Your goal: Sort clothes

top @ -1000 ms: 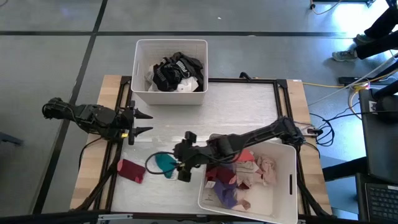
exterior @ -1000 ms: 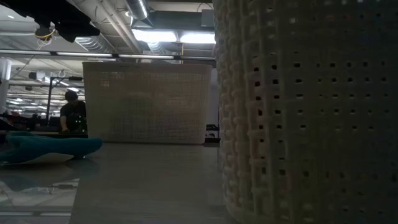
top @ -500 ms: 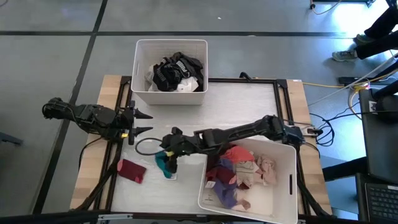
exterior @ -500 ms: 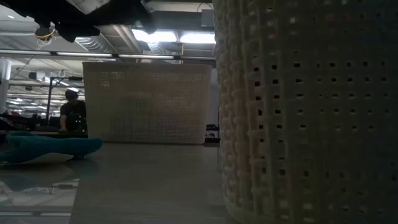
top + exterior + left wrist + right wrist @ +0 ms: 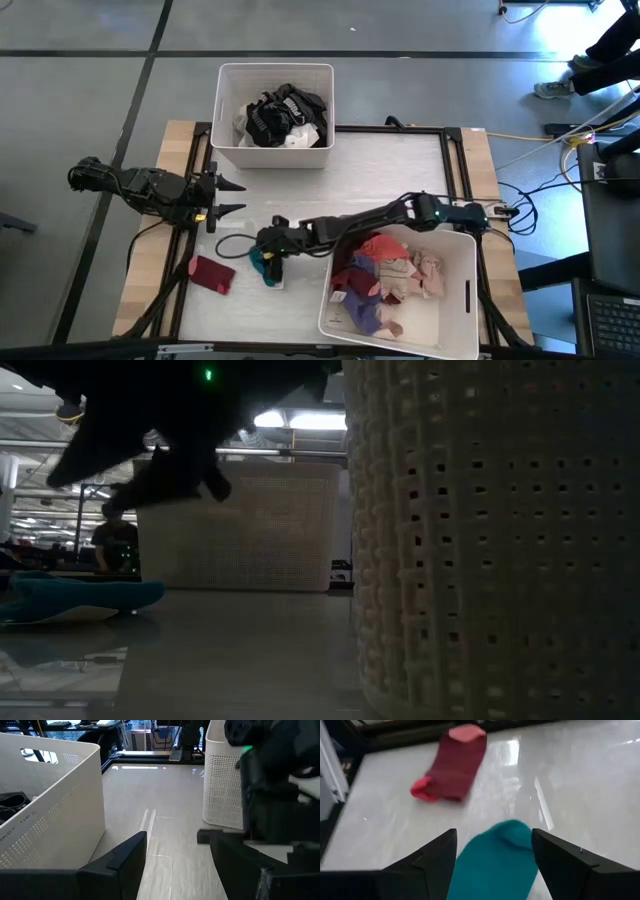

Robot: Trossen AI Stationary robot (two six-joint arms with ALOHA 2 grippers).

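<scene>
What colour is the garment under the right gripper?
Teal garment; it shows best in the right wrist view, between the open right gripper fingers.

right hand swung leftward, now over teal garment

Two white bins: one at the frame's upper middle, one at lower right. Two loose garments lie on the surface: one teal, one maroon. Two arms, each with one gripper: left, right.
</scene>
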